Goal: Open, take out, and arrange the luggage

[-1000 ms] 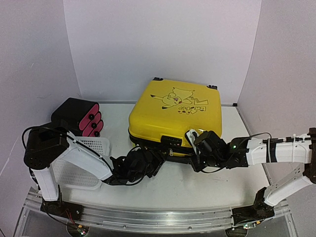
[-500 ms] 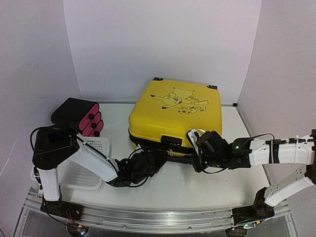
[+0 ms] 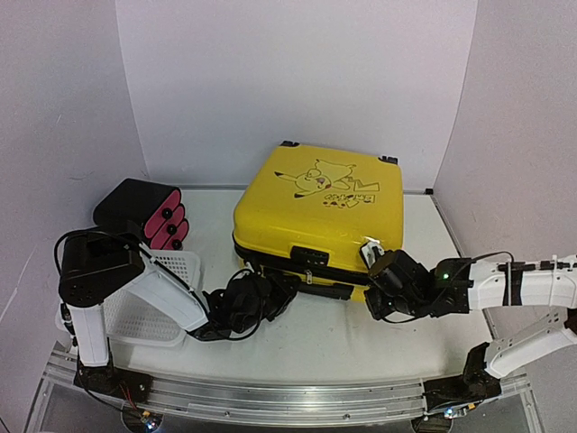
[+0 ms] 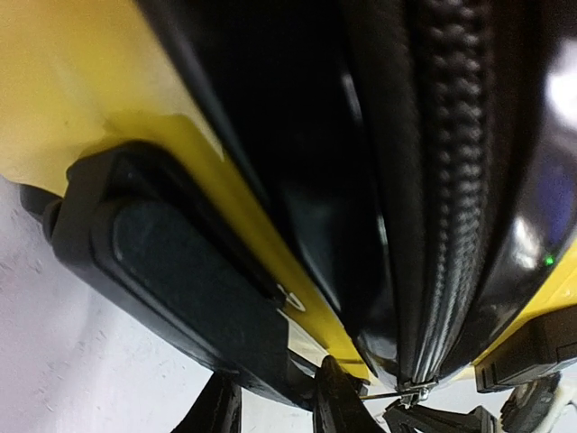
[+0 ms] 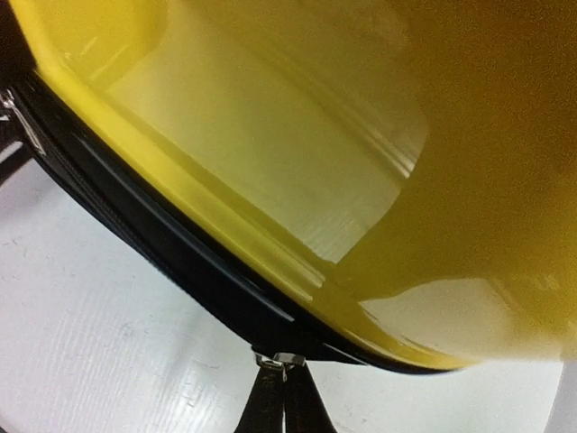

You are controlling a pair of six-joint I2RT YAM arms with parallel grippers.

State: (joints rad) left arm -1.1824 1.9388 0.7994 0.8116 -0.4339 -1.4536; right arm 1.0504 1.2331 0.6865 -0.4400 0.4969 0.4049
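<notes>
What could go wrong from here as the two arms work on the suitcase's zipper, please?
The right gripper pinches a small zipper pull only at its fingertips, so it may slip off. The left gripper stands beside the other pull, near the black fitting, and might close on the wrong part. Pulling could also drag the luggage.

The top camera looks down from behind; both wrist cameras sit close against the luggage [image 3: 315, 212].

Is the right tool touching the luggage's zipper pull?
Touching: right wrist view shows the right tool shut on the metal zipper pull at the luggage edge.
</notes>
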